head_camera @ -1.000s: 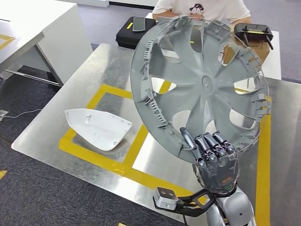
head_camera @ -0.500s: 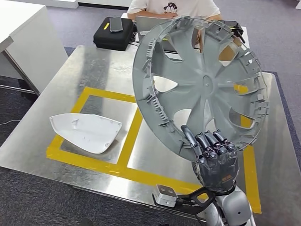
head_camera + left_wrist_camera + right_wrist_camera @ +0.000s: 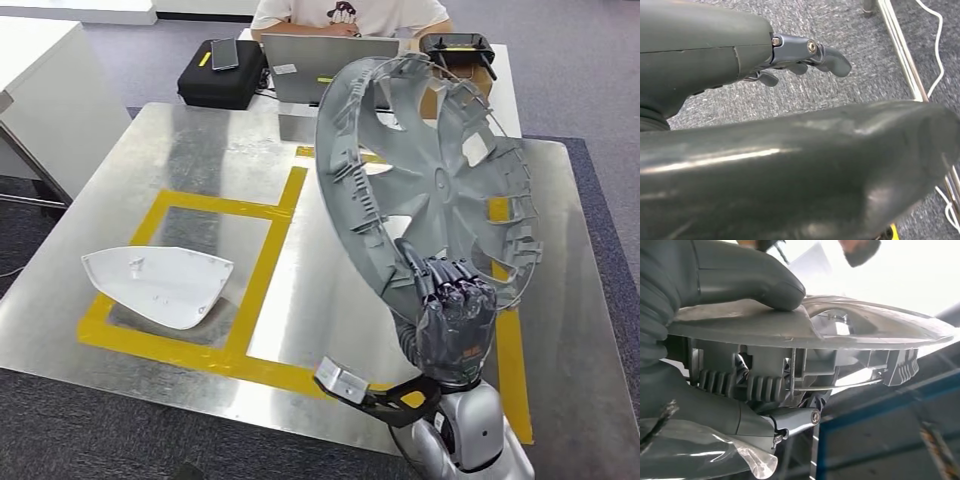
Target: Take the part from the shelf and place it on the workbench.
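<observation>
Head view: we carry the grey wheel cover (image 3: 430, 195) in our right hand (image 3: 453, 325), fingers clamped on its lower rim, the disc tilted up on edge with its ribbed back face toward us. It hangs above the steel workbench (image 3: 332, 290), not yet resting on it. Holding it by the rim keeps the spokes free and, we judge, lets the far edge go down first. Yellow tape lines (image 3: 260, 275) mark out bays on the bench; a white moulded shell (image 3: 158, 283) already lies in the left bay, so the bay below the cover looks the likely spot. Beyond the bench sit a laptop (image 3: 328, 55), a black case (image 3: 223, 75) and a seated person (image 3: 351, 15), all well apart from the drop area. The upright disc hides much of the surface behind it.

Left wrist view: our left hand (image 3: 802, 55) hangs over grey carpet, fingers loosely extended and holding nothing. A metal frame leg (image 3: 904, 55) and a white cable (image 3: 936, 50) lie near.

Right wrist view: the thumb (image 3: 753, 277) presses one face of the cover (image 3: 828, 330), the fingers (image 3: 753, 387) wrap the clip-lined rim from the other. The grip looks firm.
</observation>
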{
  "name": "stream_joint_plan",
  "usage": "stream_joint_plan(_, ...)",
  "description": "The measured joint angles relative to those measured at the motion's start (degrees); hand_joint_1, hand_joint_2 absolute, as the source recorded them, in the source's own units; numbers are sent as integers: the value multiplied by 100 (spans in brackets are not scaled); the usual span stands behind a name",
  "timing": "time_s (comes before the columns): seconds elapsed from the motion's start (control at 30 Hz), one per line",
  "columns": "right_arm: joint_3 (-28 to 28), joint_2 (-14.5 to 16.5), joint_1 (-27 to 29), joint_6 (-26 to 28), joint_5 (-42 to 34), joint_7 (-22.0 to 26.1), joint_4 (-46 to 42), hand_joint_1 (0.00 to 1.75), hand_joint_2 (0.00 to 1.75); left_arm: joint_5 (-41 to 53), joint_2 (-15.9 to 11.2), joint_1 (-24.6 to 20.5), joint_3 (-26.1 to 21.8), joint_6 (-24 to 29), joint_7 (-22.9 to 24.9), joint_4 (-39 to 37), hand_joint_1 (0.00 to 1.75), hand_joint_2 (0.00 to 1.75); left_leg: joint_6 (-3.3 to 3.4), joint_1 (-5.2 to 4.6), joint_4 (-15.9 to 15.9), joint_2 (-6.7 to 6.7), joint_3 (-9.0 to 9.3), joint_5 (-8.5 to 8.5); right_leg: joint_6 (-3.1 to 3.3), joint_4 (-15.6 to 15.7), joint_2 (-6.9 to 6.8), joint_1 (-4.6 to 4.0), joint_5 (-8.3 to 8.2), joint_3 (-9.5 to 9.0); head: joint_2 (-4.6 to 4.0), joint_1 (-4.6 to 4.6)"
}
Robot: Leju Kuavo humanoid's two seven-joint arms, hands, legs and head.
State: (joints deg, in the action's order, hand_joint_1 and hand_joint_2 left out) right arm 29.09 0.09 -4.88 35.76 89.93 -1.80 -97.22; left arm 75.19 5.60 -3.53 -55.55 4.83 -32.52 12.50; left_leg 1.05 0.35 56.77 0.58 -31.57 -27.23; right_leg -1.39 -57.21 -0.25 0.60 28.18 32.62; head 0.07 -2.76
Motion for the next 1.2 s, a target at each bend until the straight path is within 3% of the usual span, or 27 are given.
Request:
stream_joint_plan(0.07,410,-222,-233,-134,-3,-603,69,175,175,-14,0,6,-4,2,2,0,0,0,-55,7,-7,0,-3,7,8,-6,0,-5,-3,8,0,-1)
stream_joint_plan(0.13,792,-369,-377,-193,-5,-877,147,175,175,-18,-1,10,-11,-1,16,0,0,0,-109,11,-10,0,-6,10,11,-13,-1,-6,-5,15,0,-2)
stream_joint_plan(0.4,1514,-558,-533,-204,-6,-1018,347,175,175,-20,-2,14,-42,-7,60,0,0,0,-133,1,-5,-1,-19,12,16,-15,-11,2,-11,15,0,-4)
stream_joint_plan(0.7,1646,-606,-554,-286,-22,-882,450,175,175,-21,-16,19,-49,-7,58,0,0,0,-132,-14,8,-1,-22,12,15,-13,-11,18,-20,15,0,-4)
stream_joint_plan(0.97,1349,-463,-277,-1080,-724,-219,622,175,175,-108,-17,51,-145,-60,57,0,0,0,-132,-13,9,-2,-24,12,15,-13,-12,18,-21,16,0,-3)
stream_joint_plan(1.2,1020,-315,-201,-1738,-736,-509,880,175,175,-168,-23,79,-282,-89,112,0,0,0,-132,-13,9,-1,-25,12,17,-13,-12,18,-23,17,0,-2)
